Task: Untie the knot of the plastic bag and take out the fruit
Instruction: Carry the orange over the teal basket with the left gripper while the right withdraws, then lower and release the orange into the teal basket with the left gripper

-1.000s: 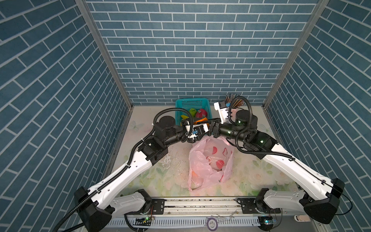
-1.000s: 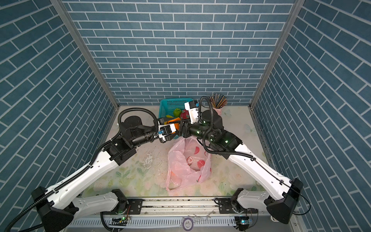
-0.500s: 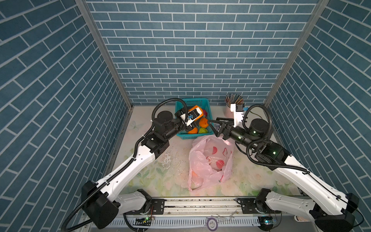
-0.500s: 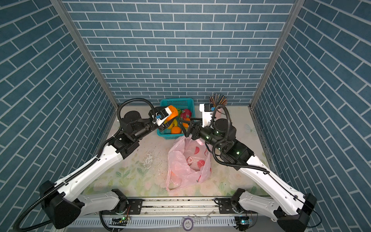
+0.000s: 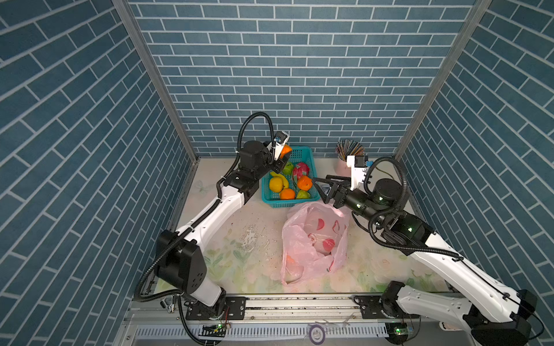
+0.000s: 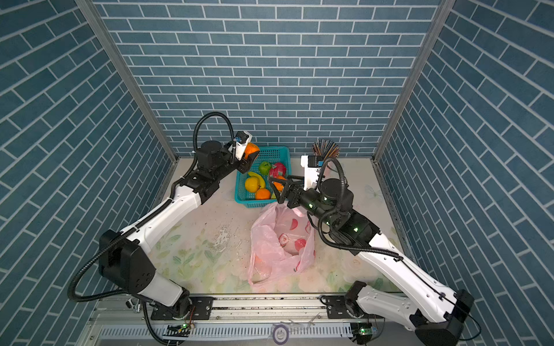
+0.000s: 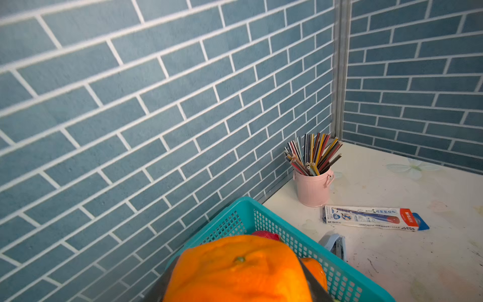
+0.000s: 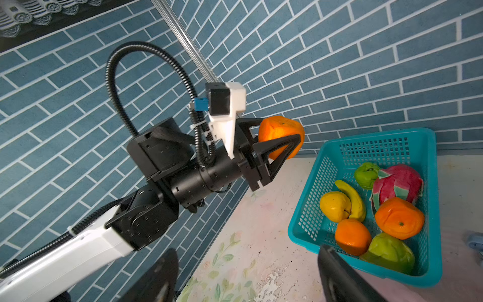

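Unloading step: my left hand (image 8: 283, 138) pinches an orange (image 7: 235, 269), with the basket (image 5: 299, 203) just below it. My right hand (image 5: 319, 190) is spread, the opened plastic bag (image 5: 311, 239) near and below it. Next: lower, then release gently.

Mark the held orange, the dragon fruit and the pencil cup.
held orange (image 8: 279, 128), right wrist view, on its upper peel.
dragon fruit (image 8: 402, 177), right wrist view, on its pink skin.
pencil cup (image 7: 312, 188), left wrist view, on its pink wall.

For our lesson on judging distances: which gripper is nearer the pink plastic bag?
Right. The right gripper hovers open at the plastic bag's far edge. The left gripper holds an orange over the basket's far corner, well away.
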Robot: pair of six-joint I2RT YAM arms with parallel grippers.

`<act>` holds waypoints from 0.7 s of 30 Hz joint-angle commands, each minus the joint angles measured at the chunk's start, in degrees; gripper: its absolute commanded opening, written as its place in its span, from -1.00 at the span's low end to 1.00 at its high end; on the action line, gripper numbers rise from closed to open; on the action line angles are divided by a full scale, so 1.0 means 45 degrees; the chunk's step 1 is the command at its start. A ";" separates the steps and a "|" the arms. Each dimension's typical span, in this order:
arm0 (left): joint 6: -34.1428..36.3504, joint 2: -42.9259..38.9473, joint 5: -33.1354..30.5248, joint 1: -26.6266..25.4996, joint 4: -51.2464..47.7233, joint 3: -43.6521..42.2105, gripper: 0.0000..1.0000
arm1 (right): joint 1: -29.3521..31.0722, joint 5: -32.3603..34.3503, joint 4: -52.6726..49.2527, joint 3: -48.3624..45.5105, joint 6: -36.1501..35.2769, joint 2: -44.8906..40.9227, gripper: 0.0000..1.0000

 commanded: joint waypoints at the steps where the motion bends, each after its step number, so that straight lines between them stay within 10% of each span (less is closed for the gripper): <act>1: -0.0907 0.0990 -0.0167 0.0414 -0.1341 0.1100 0.01 | -0.0020 0.0167 0.0093 0.0018 0.0318 0.0101 0.68; 21: -0.1627 0.8485 -0.1729 0.1125 -0.6739 0.8180 0.01 | -0.0019 0.0240 -0.0103 -0.0019 0.0350 0.0176 0.69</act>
